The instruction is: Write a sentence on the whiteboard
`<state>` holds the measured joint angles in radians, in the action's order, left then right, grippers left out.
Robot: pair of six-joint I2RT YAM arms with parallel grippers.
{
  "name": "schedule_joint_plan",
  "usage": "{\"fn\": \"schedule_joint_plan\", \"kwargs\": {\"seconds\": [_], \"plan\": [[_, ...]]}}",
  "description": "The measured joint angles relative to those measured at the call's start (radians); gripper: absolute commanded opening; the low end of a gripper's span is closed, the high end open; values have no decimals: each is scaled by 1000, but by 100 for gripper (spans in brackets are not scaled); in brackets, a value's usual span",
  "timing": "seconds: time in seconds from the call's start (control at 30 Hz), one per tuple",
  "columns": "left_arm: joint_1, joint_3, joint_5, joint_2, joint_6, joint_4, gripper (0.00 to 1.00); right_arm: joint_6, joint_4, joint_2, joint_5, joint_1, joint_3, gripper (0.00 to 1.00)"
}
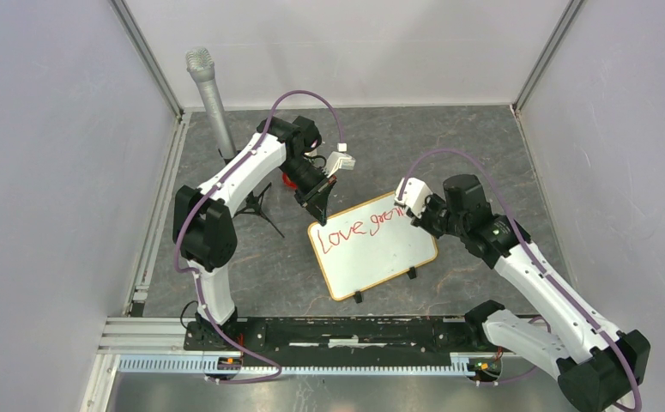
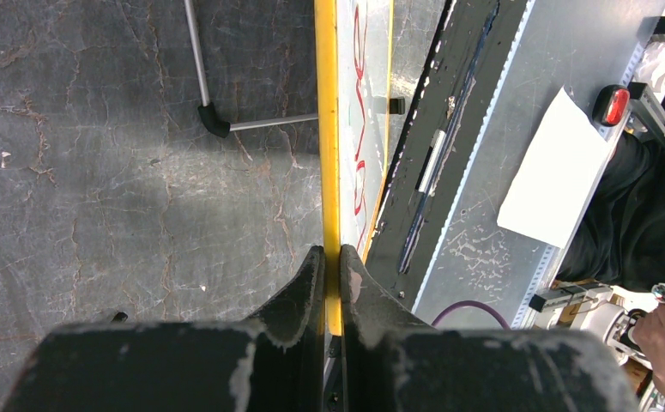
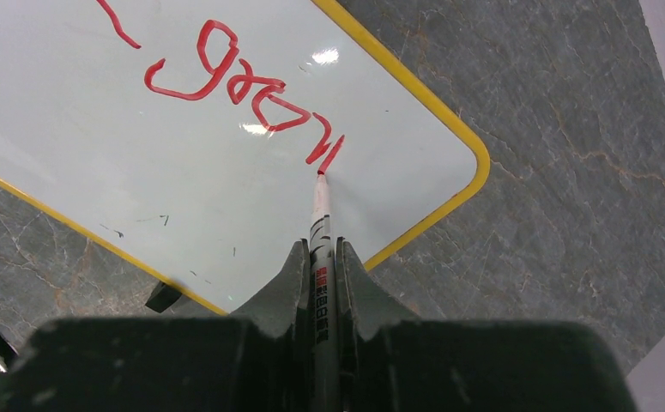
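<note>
The whiteboard [image 1: 380, 253] lies tilted on the grey floor, white with a thin yellowish frame and two black clip feet. Red cursive words [image 1: 354, 230] read "Love" and a partly written "grow" on its top line; the strokes also show in the right wrist view [image 3: 226, 81]. My left gripper [image 1: 318, 206] is shut on the board's far left frame edge [image 2: 329, 172]. My right gripper [image 3: 321, 257] is shut on a white marker [image 3: 321, 223] whose red tip touches the board at the end of the last stroke, near the right corner.
A grey microphone [image 1: 207, 90] on a black tripod [image 1: 256, 206] stands behind the left arm. One tripod leg [image 2: 226, 127] lies close to the board edge. A black rail [image 1: 354, 330] runs along the near edge. White walls enclose the area.
</note>
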<state>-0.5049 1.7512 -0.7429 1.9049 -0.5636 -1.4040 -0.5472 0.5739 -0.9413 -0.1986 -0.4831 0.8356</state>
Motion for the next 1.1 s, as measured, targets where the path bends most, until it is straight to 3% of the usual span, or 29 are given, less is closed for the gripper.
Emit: {"fn": "schedule_joint_plan", "kwargs": {"seconds": [0.63, 1.1], "plan": [[0, 0, 0, 0, 0, 0, 3, 0, -12, -53, 27, 11, 71, 0], [0, 2, 0, 0, 0, -3, 3, 0, 27, 2, 50, 24, 75, 0]]}}
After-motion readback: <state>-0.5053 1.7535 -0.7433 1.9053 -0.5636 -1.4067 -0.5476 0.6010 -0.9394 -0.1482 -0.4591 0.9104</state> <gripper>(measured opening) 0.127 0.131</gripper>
